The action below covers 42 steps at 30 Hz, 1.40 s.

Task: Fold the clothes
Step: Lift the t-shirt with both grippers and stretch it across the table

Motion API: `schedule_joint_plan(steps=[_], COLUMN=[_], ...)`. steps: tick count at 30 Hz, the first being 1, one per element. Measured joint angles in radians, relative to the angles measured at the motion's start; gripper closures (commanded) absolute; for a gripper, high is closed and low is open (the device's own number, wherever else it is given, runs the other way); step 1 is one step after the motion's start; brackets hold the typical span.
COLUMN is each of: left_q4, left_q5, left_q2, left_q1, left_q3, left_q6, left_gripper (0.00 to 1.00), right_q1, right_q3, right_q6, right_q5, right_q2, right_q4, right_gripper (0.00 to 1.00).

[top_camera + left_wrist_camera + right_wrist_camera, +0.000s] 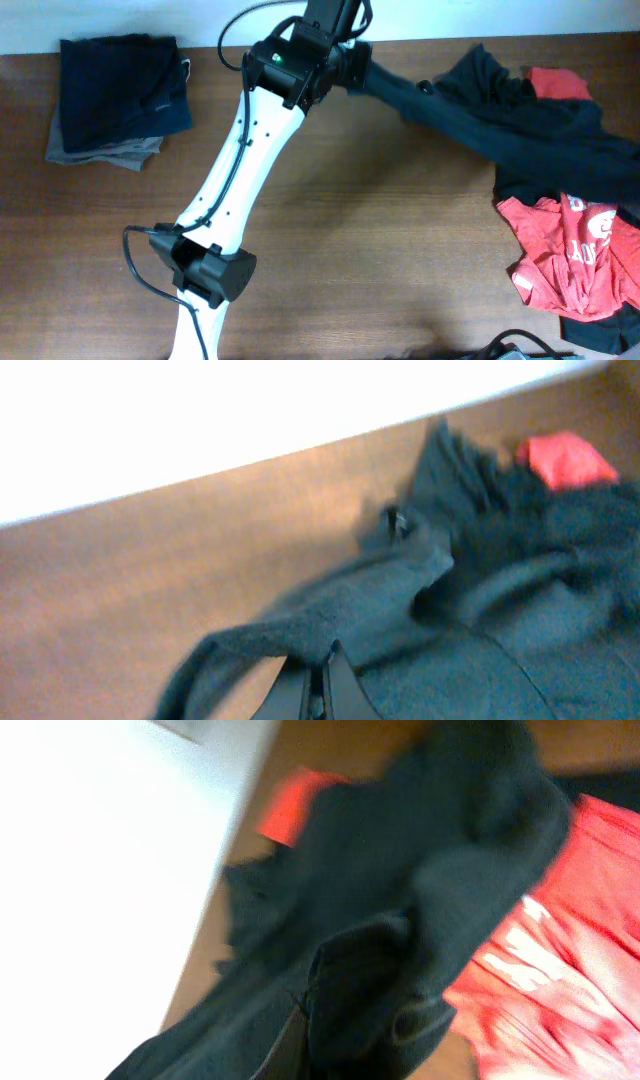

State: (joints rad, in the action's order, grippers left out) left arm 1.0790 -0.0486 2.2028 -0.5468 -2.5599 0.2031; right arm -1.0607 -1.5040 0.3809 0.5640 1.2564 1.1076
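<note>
The charcoal-black T-shirt point(520, 120) is held up in the air between my grippers and is pulled out in a long strip towards the top middle. My left gripper point(352, 68) holds the end of that strip; in the left wrist view the gripper point(326, 652) is shut, pinching a fold of the dark cloth point(480, 630). The red T-shirt point(570, 250) with white letters lies partly under the black one at the right edge. In the right wrist view my right gripper point(300, 1020) is shut and wrapped in black fabric point(420, 870), with the red T-shirt point(560, 950) beneath. The right arm is outside the overhead view.
A stack of folded dark and grey garments point(120, 90) sits at the back left of the wooden table point(400, 230). The left arm's white link point(240, 160) crosses the table diagonally. Cables point(505, 348) show at the front right edge. A white wall point(200, 420) runs behind the table.
</note>
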Motion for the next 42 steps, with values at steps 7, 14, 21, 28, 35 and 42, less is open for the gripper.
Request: schedule_joint_plan(steps=[7,14,21,28,35,42], left_q4=[-0.046,-0.044,-0.043,-0.003,0.201,0.278], left_q5=[-0.171,-0.381,-0.587,-0.687,-0.715,-0.749], left_q2=[0.0,-0.042,-0.147,-0.239,-0.247,-0.249], left_q1=[0.0,0.0,0.002,0.006,0.006,-0.008], left_q3=[-0.105,-0.187,-0.196,-0.209,-0.218,-0.217], left_q6=[-0.058,-0.115,-0.156,-0.166,-0.123,-0.084], left_gripper=[0.99,0.99,0.99,0.99,0.99,0.99], right_q1=[0.094,0.422,0.666,0.83,0.918,1.061], right_q3=[-0.126,-0.164,-0.222,-0.308,-0.312,-0.337], right_q6=[0.01,0.045,0.066,0.069,0.097,0.063], right_q5=[0.176,0.197,0.124,0.105,0.082,-0.139], right_q2=[-0.001,-0.001,0.006,0.041,0.181,0.191], right_q4=[-0.111,-0.306,-0.433,-0.45,-0.417,-0.317], right_gripper=[0.96,0.96,0.96,0.96,0.96,0.96])
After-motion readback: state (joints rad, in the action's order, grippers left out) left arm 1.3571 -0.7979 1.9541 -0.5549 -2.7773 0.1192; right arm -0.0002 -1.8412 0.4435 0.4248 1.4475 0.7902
